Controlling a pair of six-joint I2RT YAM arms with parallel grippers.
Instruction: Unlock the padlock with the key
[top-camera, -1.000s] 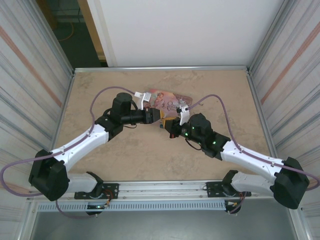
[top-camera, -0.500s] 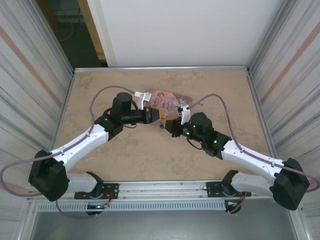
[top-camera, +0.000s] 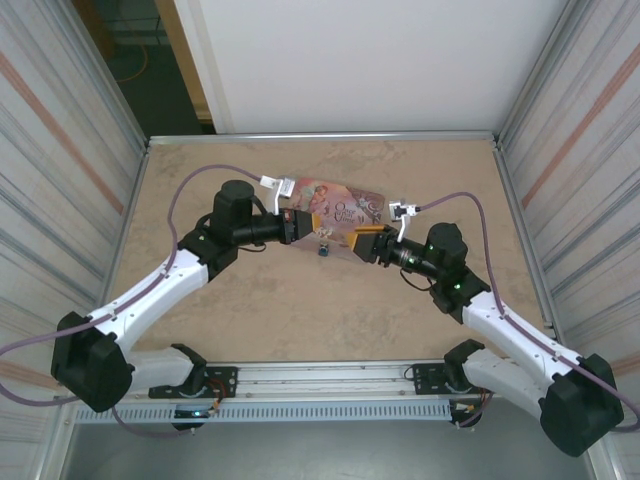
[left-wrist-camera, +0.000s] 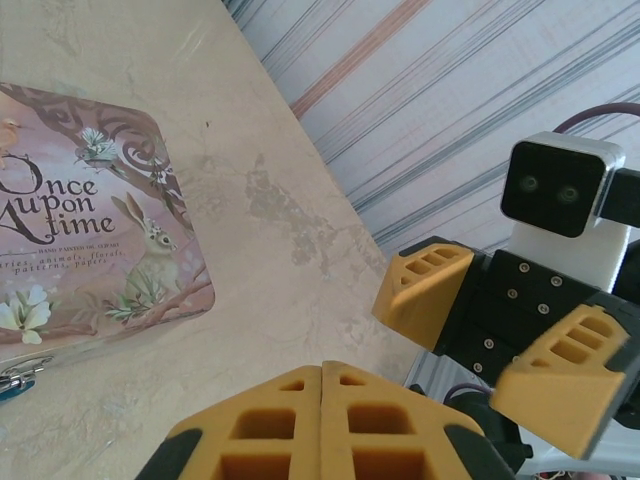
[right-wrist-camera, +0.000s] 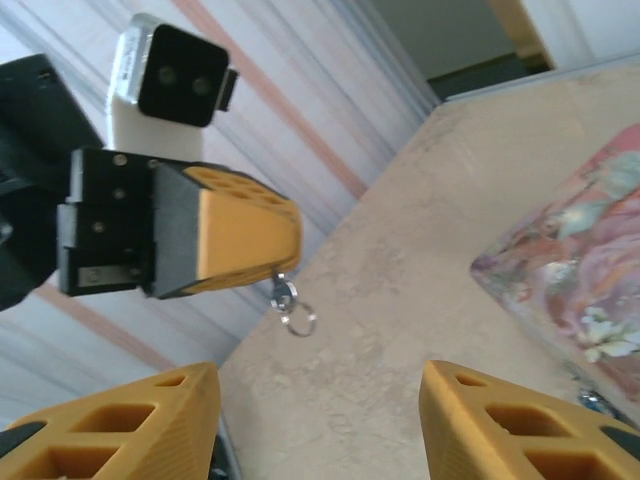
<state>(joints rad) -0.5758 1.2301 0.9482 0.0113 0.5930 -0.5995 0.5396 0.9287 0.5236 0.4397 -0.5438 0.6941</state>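
Near the middle of the table (top-camera: 200, 170), the padlock (top-camera: 323, 250) lies just beside the near edge of the pink tin (top-camera: 345, 205), between both grippers. The left gripper (left-wrist-camera: 322, 385) has its jaws pressed together; a small ring hangs from their tips, seemingly with the key (right-wrist-camera: 285, 297), too tiny to be sure. To its right, the right gripper (right-wrist-camera: 315, 420) stands with jaws apart, holding nothing.

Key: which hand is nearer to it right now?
Left. The key hangs from the fingertips of the shut left hand, its ring dangling below. The open right hand faces it from across a clear gap.
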